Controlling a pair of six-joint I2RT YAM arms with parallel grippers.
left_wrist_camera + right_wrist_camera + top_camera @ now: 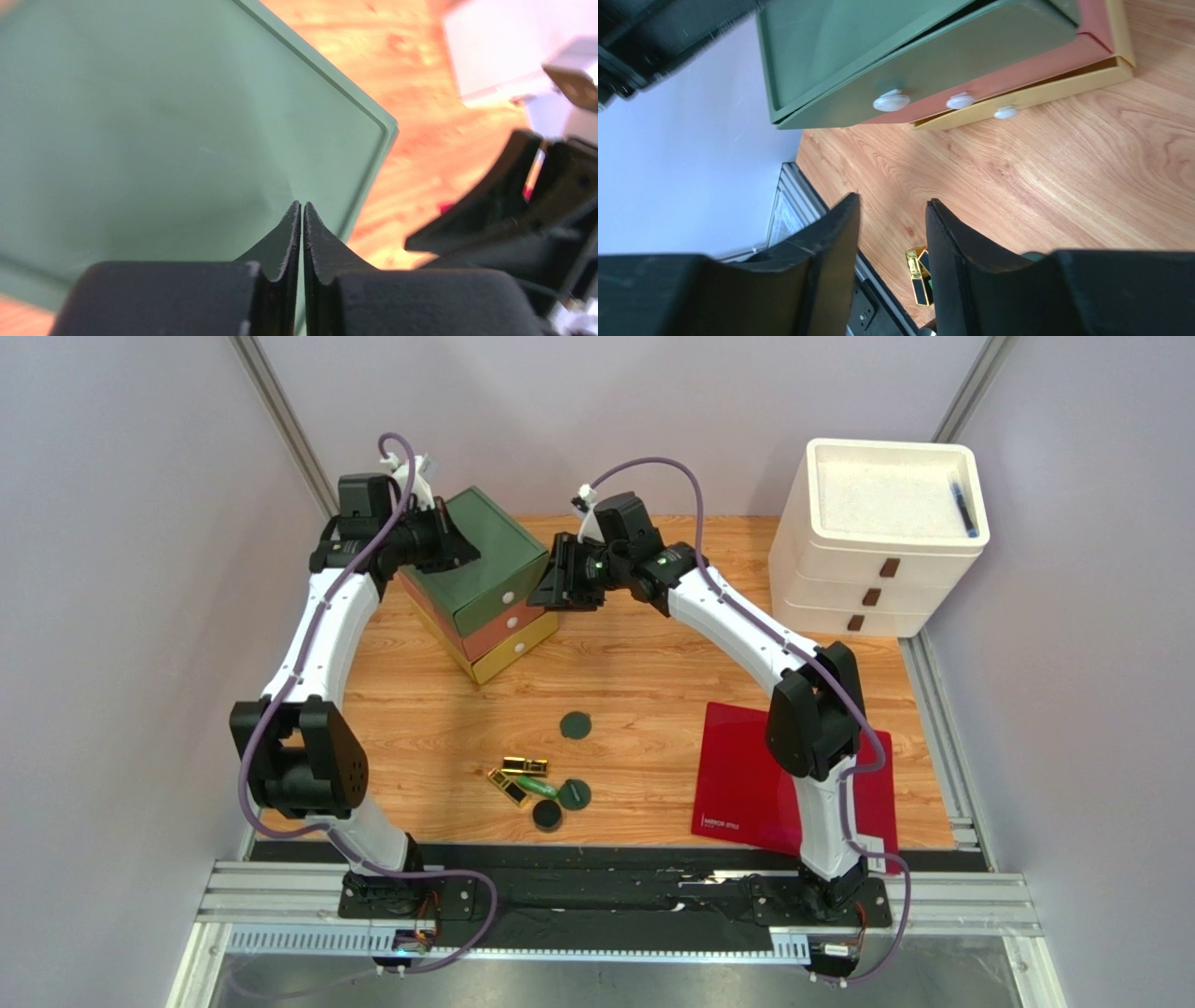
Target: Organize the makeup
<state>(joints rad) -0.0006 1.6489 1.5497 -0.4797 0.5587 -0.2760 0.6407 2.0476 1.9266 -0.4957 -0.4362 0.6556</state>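
could drag or tip the drawer chest [494, 567] on a knob pull rather than open it, with left gripper [302, 204] pinched shut over its green top, right gripper [892, 203] narrowly parted, holding nothing, just short of its white knobs [891, 101], and the makeup [539, 787] loose well in front of it.

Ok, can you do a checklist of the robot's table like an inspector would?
Surface: wooden table, no spills seen.
Job's things: three green compacts, gold lipstick tubes and a green tube lie loose near the front; drawer box at the back.
Clutter: red sheet, white drawer unit.
Claws: left claw shut, empty, over the box's green top; right claw open, facing the knobs.
Cables: purple cables loop over both arms.
Surroundings: grey walls, metal rail.
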